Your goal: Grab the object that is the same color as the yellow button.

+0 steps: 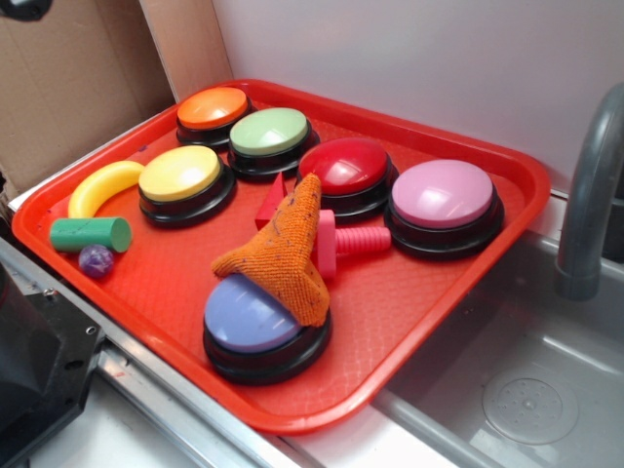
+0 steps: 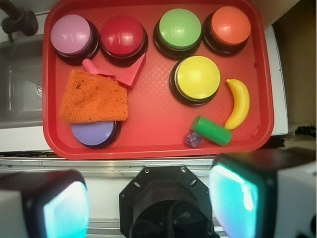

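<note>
The object, a small curved yellow banana (image 1: 102, 186) (image 2: 238, 103), lies on the red tray (image 1: 409, 302) (image 2: 158, 148) by its edge, just beside the yellow button (image 1: 181, 175) (image 2: 197, 77). In the wrist view my gripper (image 2: 148, 203) hangs high above, back from the tray's near rim and over the black robot base. Its two fingers (image 2: 233, 198) stand wide apart, open, with nothing between them. The banana is far from the fingers and untouched. The exterior view does not show the gripper clearly.
A green cylinder (image 2: 211, 130) and a small purple ball (image 2: 192, 139) lie close to the banana. Orange (image 2: 229, 26), green (image 2: 180, 29), red (image 2: 122, 35), pink (image 2: 73, 34) and violet (image 2: 93, 133) buttons fill the tray. An orange cloth (image 2: 94, 97) drapes the violet one. A sink (image 1: 526, 390) and faucet (image 1: 590, 195) adjoin.
</note>
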Controlling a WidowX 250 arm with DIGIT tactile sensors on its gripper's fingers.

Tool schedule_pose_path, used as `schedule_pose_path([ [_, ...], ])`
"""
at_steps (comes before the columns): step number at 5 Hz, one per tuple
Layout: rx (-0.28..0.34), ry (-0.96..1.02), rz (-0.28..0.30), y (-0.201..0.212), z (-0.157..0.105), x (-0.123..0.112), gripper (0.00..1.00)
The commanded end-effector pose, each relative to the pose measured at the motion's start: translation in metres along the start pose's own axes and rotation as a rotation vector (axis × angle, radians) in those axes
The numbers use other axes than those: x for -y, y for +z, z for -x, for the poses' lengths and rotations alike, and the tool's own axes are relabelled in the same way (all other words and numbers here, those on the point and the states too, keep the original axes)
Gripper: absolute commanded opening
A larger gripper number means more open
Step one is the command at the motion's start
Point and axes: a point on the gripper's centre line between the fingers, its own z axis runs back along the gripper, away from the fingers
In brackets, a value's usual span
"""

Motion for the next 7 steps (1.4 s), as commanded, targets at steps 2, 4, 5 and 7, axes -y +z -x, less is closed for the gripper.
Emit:
schedule_pose_path([
  [2,0.037,0.084,0.005,-0.01,-0.001,-0.023,1.0],
  [4,0.059,0.315,-0.011,-0.049,-0.005,-0.073,1.0],
  [5,0.109,0.416,-0.045,-0.066,-0.004,-0.094,1.0],
  [7,0.193,0.548,-0.069,-0.113,-0.01,-0.135,1.0],
])
